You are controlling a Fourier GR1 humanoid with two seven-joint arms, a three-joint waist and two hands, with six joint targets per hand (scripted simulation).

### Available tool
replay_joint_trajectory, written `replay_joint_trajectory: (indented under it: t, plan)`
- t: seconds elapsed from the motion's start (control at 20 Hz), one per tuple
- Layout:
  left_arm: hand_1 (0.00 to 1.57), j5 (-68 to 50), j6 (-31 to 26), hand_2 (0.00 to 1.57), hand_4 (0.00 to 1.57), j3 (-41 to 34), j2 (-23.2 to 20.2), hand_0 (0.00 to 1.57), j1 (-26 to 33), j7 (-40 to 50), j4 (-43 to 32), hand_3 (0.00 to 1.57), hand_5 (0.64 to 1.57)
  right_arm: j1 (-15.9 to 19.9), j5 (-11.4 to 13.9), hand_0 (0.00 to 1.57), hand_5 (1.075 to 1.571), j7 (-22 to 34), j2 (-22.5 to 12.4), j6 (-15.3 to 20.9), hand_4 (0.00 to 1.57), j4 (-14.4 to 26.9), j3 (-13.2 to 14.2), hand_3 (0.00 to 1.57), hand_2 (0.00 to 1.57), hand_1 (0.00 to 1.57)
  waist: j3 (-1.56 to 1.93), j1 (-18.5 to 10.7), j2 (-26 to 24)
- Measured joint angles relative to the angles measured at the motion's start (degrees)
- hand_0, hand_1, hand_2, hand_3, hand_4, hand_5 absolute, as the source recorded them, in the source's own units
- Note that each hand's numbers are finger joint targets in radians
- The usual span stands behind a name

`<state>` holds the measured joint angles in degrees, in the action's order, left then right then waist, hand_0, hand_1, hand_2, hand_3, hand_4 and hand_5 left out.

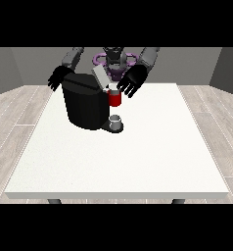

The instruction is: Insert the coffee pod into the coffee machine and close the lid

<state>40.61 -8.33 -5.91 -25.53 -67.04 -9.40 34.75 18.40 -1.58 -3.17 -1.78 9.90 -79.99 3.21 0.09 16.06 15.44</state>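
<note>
From my station: hand at the view's left (55,78) hangs fingers spread and slack, holding nothing, just behind the machine (84,104), a boxy matte black block. Its grey flat lid (100,76) is tilted up, open. Red cylindrical holder (114,98) sits just below the hand at the view's right (130,81), fingers splayed, released. I can't spot the pod. Small grey cup (116,120) below that. Smooth white table (138,157), wood-plank floor (15,112), grey walls.

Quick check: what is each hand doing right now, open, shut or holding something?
Hand at the view's right: open, fingers spread, holding nothing, above the coffee machine.
Hand at the view's left: open, holding nothing.
</note>
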Motion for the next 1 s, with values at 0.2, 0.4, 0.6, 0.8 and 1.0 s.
replay_joint_trajectory:
  t: [0.2,0.4,0.6,0.8,1.0]
  plan:
    - [0.00,1.5,-0.9,0.00,0.00,1.4,-0.6,0.00,0.1,-0.8,0.3,0.00,1.571,-0.1,-0.2,0.00,1.571,-0.9,-0.3,-0.7,0.45,0.2,0.0,0.00,0.00,0.00,0.04,0.1,0.1]
    - [0.00,2.3,-2.3,0.00,0.00,2.1,-1.1,0.00,0.0,-1.1,0.9,0.00,1.571,-0.3,-1.0,0.00,1.571,-2.2,-1.0,-1.3,0.44,2.1,1.4,0.00,0.00,0.00,0.07,-0.6,0.1]
    - [0.00,2.8,-2.7,0.00,0.00,2.7,0.3,0.00,0.9,-0.8,1.1,0.00,1.571,-0.7,-0.6,0.00,1.571,-2.1,-0.5,-0.1,0.35,3.5,1.5,0.00,0.00,0.00,-0.02,-1.6,-1.3]
    - [0.00,2.9,-3.9,0.00,0.00,2.6,0.9,0.00,0.4,0.1,1.4,0.00,1.571,0.3,-0.8,0.00,1.571,-1.9,-0.8,0.1,0.38,5.0,2.3,0.00,0.00,0.00,-0.05,-2.6,-2.1]
    - [0.00,3.2,-4.1,0.00,0.00,2.7,1.6,0.00,2.2,0.5,1.8,0.00,1.571,-1.7,-0.7,0.00,1.571,-2.5,-0.6,0.3,0.41,5.6,2.2,0.00,0.00,0.00,-0.07,-3.3,-4.5]
